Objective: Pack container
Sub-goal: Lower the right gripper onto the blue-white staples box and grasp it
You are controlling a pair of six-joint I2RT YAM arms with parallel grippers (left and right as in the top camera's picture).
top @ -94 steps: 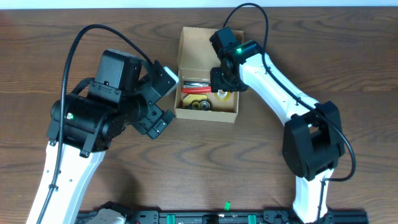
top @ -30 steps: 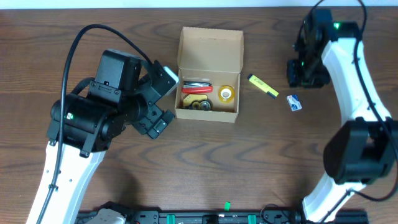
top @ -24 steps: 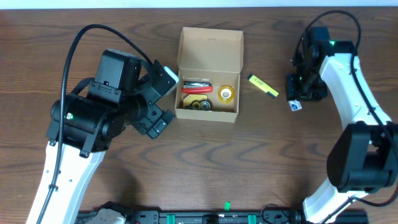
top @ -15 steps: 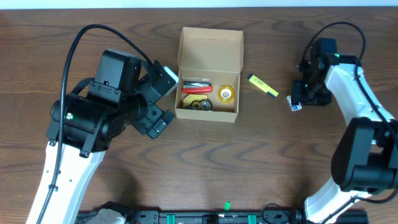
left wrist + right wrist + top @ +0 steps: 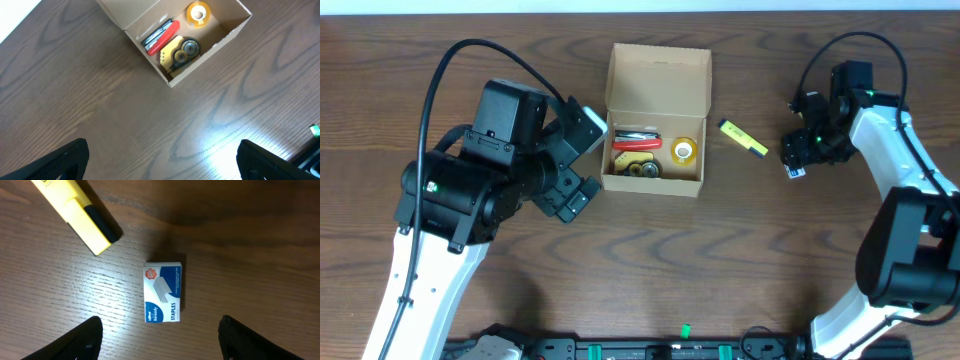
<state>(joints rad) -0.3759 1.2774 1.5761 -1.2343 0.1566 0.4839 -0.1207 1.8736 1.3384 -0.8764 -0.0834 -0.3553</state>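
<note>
Container [image 5: 658, 78]: tan cardboard box with its flap lid standing open on the far side. It sits on the table [image 5: 720, 270], centre-far, between the two arms and closer to the left one.
Inside it: a yellow tape roll [image 5: 684, 151] at the right end and a red-handled item [image 5: 635, 142] at the left (too blurred to name). A yellow-and-black piece [image 5: 642, 166] lies just in front of the red one.
Left gripper [image 5: 160, 160]: fingers spread wide with nothing in them, hanging just beside the box's left wall.
Right gripper [image 5: 160, 336]: fingers wide apart and empty, poised over the staples box [image 5: 163, 292].
Staples box: blue and white, lying flat on the wood well right of the container (the wrist view shows neither finger touching it).
Highlighter [image 5: 75, 212]: yellow, lying on the wood between the container and the staples box and apart from both. Its black end points toward the staples.
</note>
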